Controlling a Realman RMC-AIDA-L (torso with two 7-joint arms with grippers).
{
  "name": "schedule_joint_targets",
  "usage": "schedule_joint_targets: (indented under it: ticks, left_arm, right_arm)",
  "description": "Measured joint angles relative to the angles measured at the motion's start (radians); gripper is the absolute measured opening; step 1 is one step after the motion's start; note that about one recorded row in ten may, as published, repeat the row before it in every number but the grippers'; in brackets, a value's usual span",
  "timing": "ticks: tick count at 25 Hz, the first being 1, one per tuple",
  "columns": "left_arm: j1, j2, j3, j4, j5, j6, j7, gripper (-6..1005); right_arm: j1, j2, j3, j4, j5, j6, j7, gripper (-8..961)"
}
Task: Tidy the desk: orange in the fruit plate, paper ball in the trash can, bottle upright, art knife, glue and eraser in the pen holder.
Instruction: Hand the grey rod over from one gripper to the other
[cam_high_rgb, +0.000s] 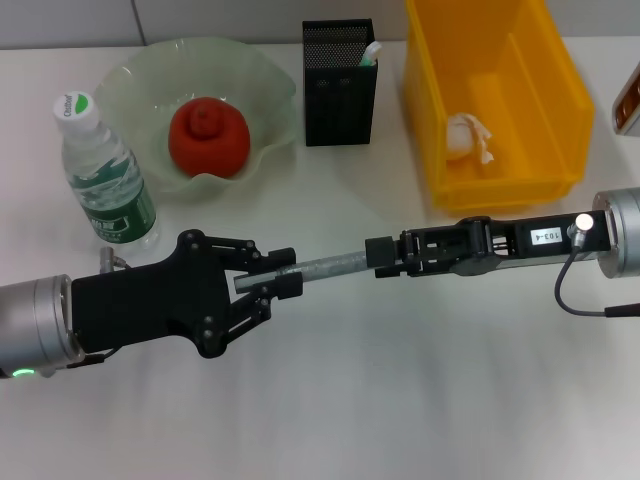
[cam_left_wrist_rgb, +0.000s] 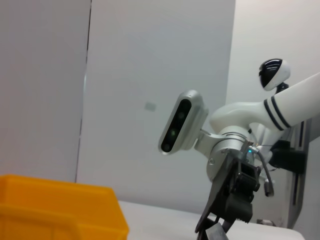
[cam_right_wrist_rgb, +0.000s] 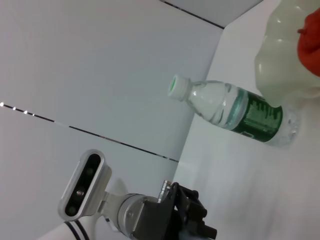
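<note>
Two grippers meet mid-desk (cam_high_rgb: 330, 400) on one grey rod-like item, probably the art knife (cam_high_rgb: 330, 267); only one end is hidden inside the fingers. Left gripper (cam_high_rgb: 270, 285): fingers pinch the rod's near end. Right gripper (cam_high_rgb: 385, 255): jaws part open around the other end. Bottle (cam_high_rgb: 105, 175): upright, beside the plate (cam_high_rgb: 250, 80). Orange (cam_high_rgb: 208, 136): in the plate. Paper ball (cam_high_rgb: 468, 137): in the yellow bin (cam_high_rgb: 520, 90). Pen holder (cam_high_rgb: 340, 85): one white-green item showing at its rim, identity unclear. Eraser: not made out. Plate cut off in right wrist view.
</note>
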Motion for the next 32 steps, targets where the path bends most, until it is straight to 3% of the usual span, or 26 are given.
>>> schedule_joint_targets:
  ticks: [10, 20, 29, 32]
  left_arm:
    - [-0.011, -0.001, 0.003, -0.030, -0.011, 0.013, 0.041, 201]
    - [-0.012, -0.001, 0.003, -0.038, -0.011, 0.017, 0.052, 203]
    - [-0.012, -0.002, 0.000, -0.039, -0.010, 0.022, 0.056, 205]
    - [-0.015, -0.003, 0.000, -0.047, -0.010, 0.023, 0.064, 205]
  right_arm:
    - [0.006, 0.005, 0.000, -0.004, 0.010, -0.036, -0.008, 666]
    - [0.008, 0.004, 0.000, -0.004, 0.021, -0.057, -0.021, 463]
    - [0.010, 0.002, 0.000, -0.006, 0.021, -0.058, -0.022, 426]
    - [0.012, 0.001, -0.001, -0.006, 0.021, -0.059, -0.023, 374]
